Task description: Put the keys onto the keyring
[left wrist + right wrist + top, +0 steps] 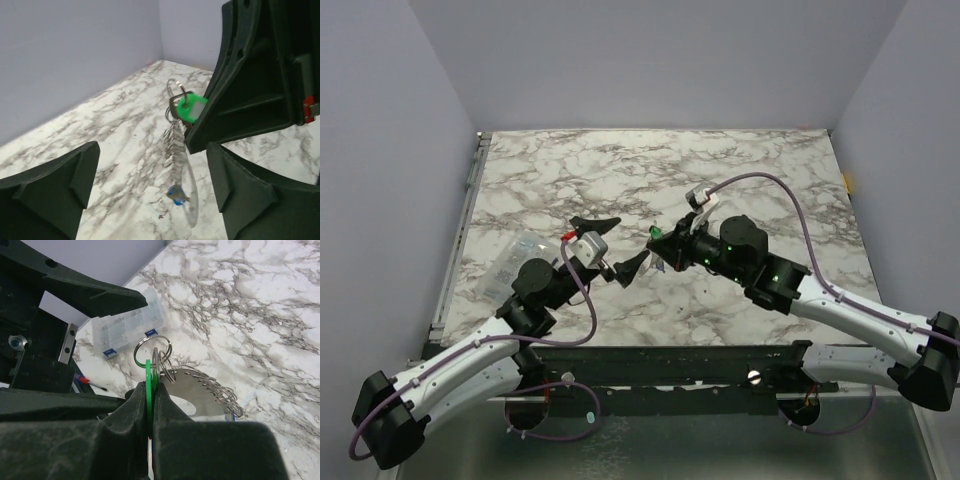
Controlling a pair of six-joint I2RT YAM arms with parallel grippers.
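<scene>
My right fingers [160, 412] are pressed together on the green key [148, 382], pinching its flat plastic head edge-on above the tabletop [740, 170]. A small wire ring passes through the hole in that head. Below it hang the beaded chain [173, 145] and the flat oval keyring [189, 202], with the blue key [176, 194] beside the oval's lower end. My left fingers [55, 185] are spread wide just beside the hanging bundle, touching nothing. A clear plastic box [131, 325] lies further off.
</scene>
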